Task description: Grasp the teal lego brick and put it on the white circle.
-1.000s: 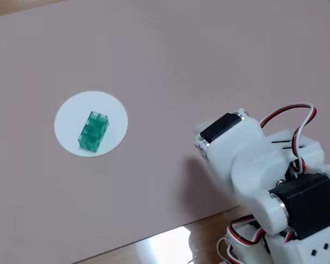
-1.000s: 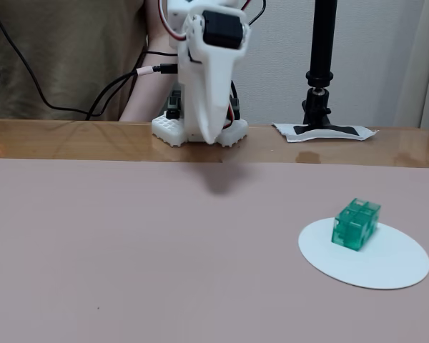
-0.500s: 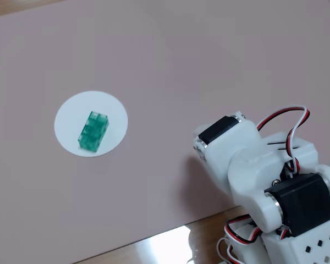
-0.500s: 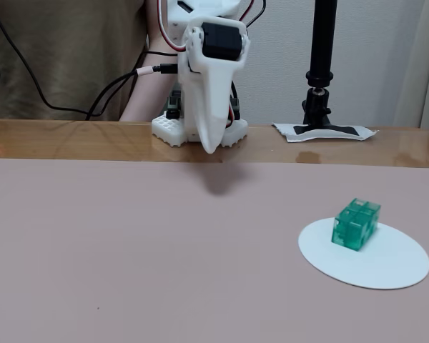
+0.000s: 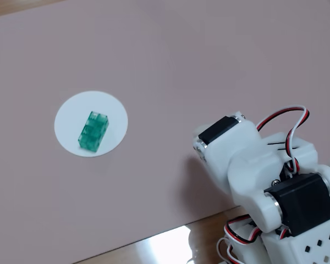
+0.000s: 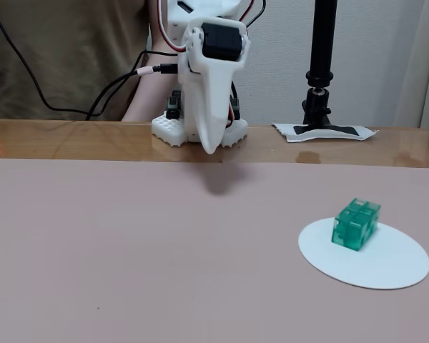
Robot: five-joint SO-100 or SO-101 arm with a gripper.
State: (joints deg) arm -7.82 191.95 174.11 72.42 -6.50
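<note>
The teal lego brick is lying on the white circle, well inside its edge, with its long side running at a slant in the fixed view from above; in the low fixed view from the front the same brick is sitting on the circle toward its left and far part, with white showing at its sides and in front of it. The circle is lying flat on a pale pink mat that is covering most of the desk, whose glossy wooden strip is showing at the far edge in the front view. The white arm is sitting folded near its base at the lower right of the view from above, well apart from the brick. The claw is pointing downward in the front view, hanging above the far edge of the mat and casting a soft shadow just below its tip; its two fingers are appearing pressed together into one narrow point, pinching nothing. Red, white and black wires are looping over the arm's upper joint. A black camera stand is standing upright on the desk to the right of the arm's base in the front view.
</note>
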